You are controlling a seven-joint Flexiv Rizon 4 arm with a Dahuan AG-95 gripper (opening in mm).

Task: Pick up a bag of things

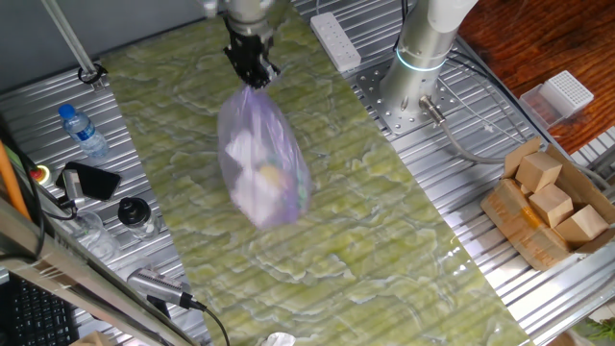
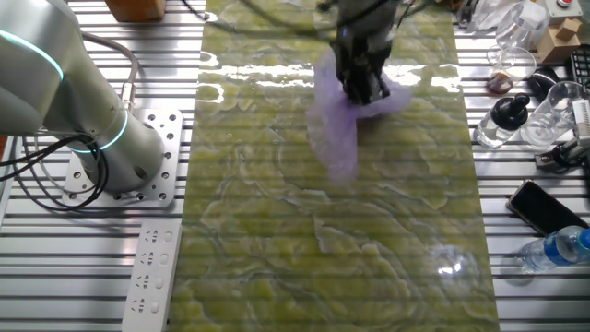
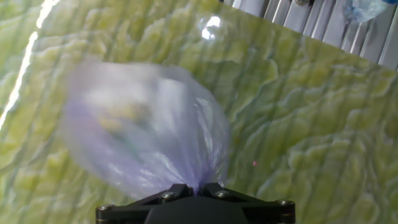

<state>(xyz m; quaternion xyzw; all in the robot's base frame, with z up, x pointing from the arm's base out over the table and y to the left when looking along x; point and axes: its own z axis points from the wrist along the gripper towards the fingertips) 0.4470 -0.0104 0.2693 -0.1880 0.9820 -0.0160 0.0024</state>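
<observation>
Right now my gripper (image 1: pixel 252 73) is pinching the bunched top of the translucent pale-purple plastic bag (image 1: pixel 262 169), which is hanging blurred above the green surface (image 1: pixel 384 250). If it is swinging, I am risking the thin film slipping free or tearing.

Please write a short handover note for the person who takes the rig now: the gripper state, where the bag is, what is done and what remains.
Gripper: shut on the bunched top of the pale-purple plastic bag.
Bag: it hangs below the fingers over the green mat; its image is blurred in all views, so it is probably swinging. White packets and a small yellow item show through the plastic.
Done: the bag is grasped and appears lifted off the mat.
Left: keep the grip closed, let the swing settle, and confirm the bag is fully clear.
</observation>
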